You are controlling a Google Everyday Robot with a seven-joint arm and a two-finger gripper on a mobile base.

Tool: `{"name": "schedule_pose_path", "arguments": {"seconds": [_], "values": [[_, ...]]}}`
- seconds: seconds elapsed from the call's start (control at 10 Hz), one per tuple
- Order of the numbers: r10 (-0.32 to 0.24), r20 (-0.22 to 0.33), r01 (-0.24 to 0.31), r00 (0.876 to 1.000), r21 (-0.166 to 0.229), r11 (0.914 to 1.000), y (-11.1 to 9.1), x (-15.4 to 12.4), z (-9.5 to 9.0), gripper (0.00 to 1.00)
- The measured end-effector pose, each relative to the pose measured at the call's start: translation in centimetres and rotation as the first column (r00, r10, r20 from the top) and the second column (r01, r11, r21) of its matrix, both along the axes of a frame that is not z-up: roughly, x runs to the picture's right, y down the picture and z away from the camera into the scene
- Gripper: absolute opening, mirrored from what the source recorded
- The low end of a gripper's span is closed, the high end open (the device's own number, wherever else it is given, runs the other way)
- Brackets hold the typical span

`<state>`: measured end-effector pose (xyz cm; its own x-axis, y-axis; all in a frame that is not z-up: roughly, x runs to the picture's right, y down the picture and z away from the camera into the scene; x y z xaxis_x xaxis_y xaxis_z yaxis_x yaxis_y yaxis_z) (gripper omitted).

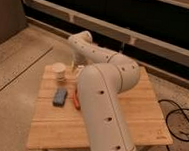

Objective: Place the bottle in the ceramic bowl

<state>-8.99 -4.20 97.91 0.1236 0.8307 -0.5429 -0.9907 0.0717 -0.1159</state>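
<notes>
My white arm fills the middle of the camera view and bends over the wooden table. Its far end turns down at the table's back left, and the gripper hangs there, just right of the cream cup, largely hidden by the arm. The bottle and the black ceramic bowl are hidden behind the arm.
A blue-grey oblong object lies at the table's left, with a thin orange-red item beside it at the arm's edge. Black cables lie on the floor to the right. A dark wall with rails runs along the back.
</notes>
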Motion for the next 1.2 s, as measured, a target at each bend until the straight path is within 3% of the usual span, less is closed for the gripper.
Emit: {"name": "schedule_pose_path", "arguments": {"seconds": [0.2, 0.3, 0.5, 0.7, 0.8, 1.0, 1.2], "values": [[0.073, -0.020, -0.074, 0.997, -0.039, 0.9965, 0.9, -0.2, 1.5, 0.64], [0.082, -0.027, -0.083, 0.996, -0.055, 0.9950, 1.3, 0.0, 1.9, 0.60], [0.065, -0.040, -0.067, 0.997, -0.075, 0.9949, 1.6, 0.9, 2.5, 0.38], [0.048, -0.044, -0.051, 0.998, -0.071, 0.9962, 1.2, 1.1, 2.8, 0.19], [0.036, -0.046, -0.039, 0.998, -0.070, 0.9968, 1.0, 1.3, 2.9, 0.05], [0.015, -0.047, -0.017, 0.999, -0.053, 0.9984, 0.3, 1.3, 2.8, 0.00], [-0.047, -0.038, 0.048, 0.998, 0.043, 0.9979, -3.7, 0.6, 0.8, 0.00]]}}
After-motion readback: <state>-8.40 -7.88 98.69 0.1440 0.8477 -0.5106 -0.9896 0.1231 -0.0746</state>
